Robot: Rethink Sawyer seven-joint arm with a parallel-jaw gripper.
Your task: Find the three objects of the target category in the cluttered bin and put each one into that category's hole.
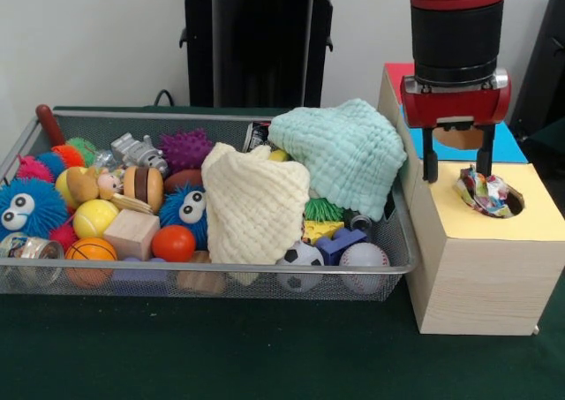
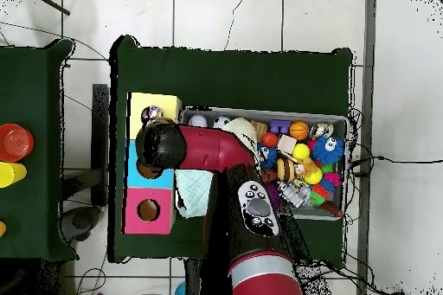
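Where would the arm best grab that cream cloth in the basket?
Probably at the raised top fold of the cream cloth, coming straight down from above. It lies draped over the toys with its upper edge bunched into a peak, so the jaws could pinch that ridge. The mint cloth lies close on one side, so gripping nearer the purple spiky ball avoids catching both.

cloth (image 1: 485, 193) in hole (image 1: 509, 199), bin (image 1: 221, 272) beside

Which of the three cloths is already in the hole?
The confetti cloth: it sits crumpled in the yellow box's hole, under the gripper. The cream cloth and mint cloth lie in the bin.
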